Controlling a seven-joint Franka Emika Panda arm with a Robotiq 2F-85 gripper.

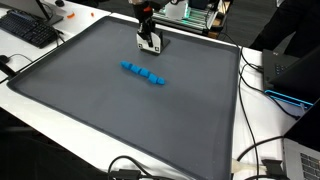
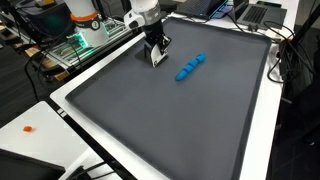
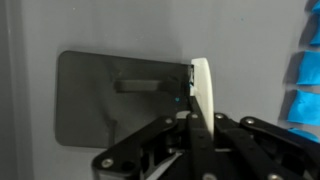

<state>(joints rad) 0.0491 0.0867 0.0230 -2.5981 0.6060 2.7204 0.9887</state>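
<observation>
**Observer:** Report the jaws.

**Operator:** Together, clamped on a thin white piece (image 3: 202, 92). In the wrist view I see it edge-on, with its long edge running top to bottom of the picture. The dark shape beside it is its base plate. I cannot tell whether the lower end of the piece touches the mat (image 1: 90, 115).

**Observer:** Where is it on the table (image 2: 62, 112)?

**Operator:** In an exterior view the white piece (image 1: 151, 44) stands near the far edge of the mat, close to the arm's base.

**Observer:** Nearest other thing?

**Operator:** A row of blue blocks (image 1: 143, 74) lying on the mat, near the jaws but apart from them. In the wrist view the row sits at the right edge of the picture, facing the flat side of the white piece.

**Observer:** Long axis of the row?

**Operator:** Judging from the wrist view, it runs roughly parallel to the long edge of the white piece. I cannot make out any gaps between the blocks.
</observation>
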